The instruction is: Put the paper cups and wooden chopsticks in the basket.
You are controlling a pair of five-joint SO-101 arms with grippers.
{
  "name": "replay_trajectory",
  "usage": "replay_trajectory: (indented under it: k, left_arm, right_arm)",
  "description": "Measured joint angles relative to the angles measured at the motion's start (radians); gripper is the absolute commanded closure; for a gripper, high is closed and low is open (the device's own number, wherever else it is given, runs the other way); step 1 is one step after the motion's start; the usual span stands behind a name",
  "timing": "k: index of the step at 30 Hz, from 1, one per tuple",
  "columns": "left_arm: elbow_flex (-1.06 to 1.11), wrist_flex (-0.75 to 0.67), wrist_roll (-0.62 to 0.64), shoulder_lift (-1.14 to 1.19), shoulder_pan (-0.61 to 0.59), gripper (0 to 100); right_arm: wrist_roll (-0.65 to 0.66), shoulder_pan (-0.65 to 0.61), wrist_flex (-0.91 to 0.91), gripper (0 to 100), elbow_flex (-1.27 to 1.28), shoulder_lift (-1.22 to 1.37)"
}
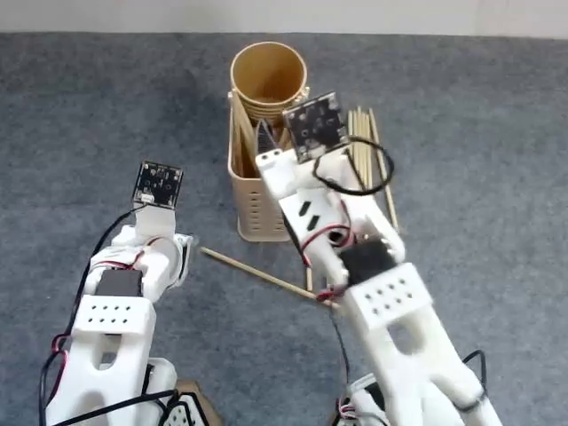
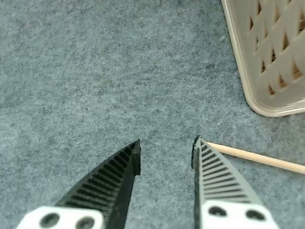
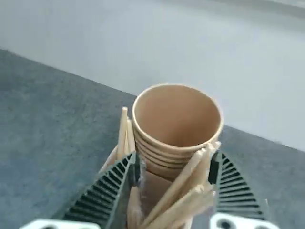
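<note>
now the right jaws hang spread above the basket [image 1: 253, 209], which holds paper cups [image 1: 269, 80] and chopsticks [image 3: 188, 186]. beside it, the left jaws gape by a loose chopstick [image 1: 257, 273].

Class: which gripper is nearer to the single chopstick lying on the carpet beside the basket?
Left. The left gripper hangs over the carpet, one jaw tip right beside one end of the chopstick. The right gripper is above the basket, at the stacked paper cups.
</note>
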Motion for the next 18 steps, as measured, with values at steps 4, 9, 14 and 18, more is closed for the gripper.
replay_trajectory:
  k: [4,9,14,18]
  left_arm:
    - [0.0,0.0,0.0,0.0,0.0,80]
    - [0.0,0.0,0.0,0.0,0.0,80]
    - [0.0,0.0,0.0,0.0,0.0,80]
    - [0.0,0.0,0.0,0.0,0.0,80]
  right_arm:
    - [0.025,0.04,0.404,76.6,-0.275,-0.049]
    - [0.066,0.215,0.852,76.6,-0.54,0.048]
    - [0.104,0.37,0.839,76.6,-0.496,0.267]
    - [0.14,0.387,0.683,76.6,-0.391,0.451]
